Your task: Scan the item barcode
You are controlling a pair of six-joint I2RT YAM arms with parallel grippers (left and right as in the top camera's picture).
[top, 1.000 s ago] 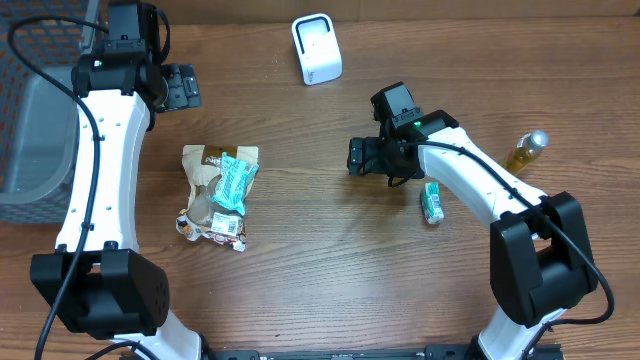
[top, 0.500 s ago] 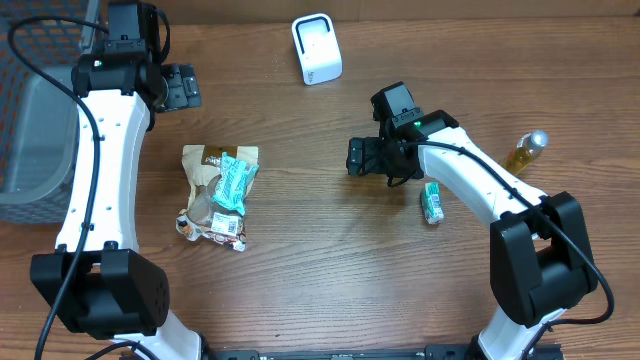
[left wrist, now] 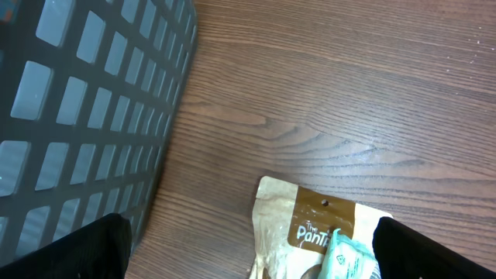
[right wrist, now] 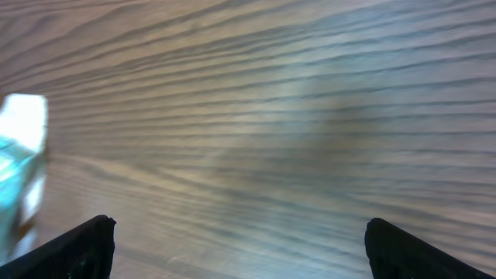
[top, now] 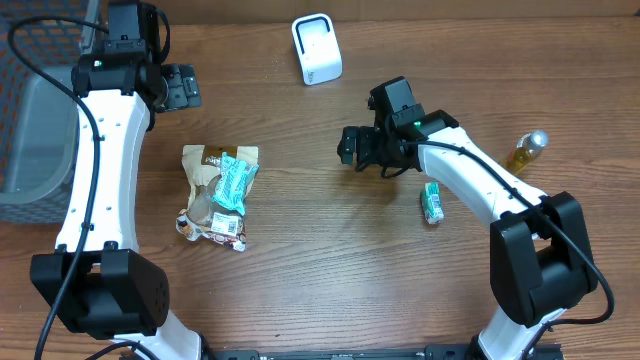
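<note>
A brown and cream snack pouch (top: 208, 192) lies flat left of centre, with a teal packet (top: 235, 181) on top of it. The left wrist view shows the pouch (left wrist: 310, 225) and the packet's corner (left wrist: 353, 260) low in the frame. A small green item (top: 432, 202) lies at the right. The white scanner (top: 316, 48) stands at the back. My left gripper (top: 184, 87) (left wrist: 248, 260) hangs open and empty beyond the pouch. Right of the pouch, my right gripper (top: 347, 145) (right wrist: 240, 252) is open over bare wood. A blurred teal and white shape (right wrist: 19, 155) shows at its left edge.
A dark grey mesh basket (top: 30, 110) (left wrist: 77, 101) fills the far left, close beside the left gripper. A yellow bottle (top: 527, 152) lies near the right edge. Bare wooden tabletop (top: 330, 250) stretches across the middle and front.
My right gripper has shifted a little to the left and away from the green item, still open. The left arm and the objects have not moved.
</note>
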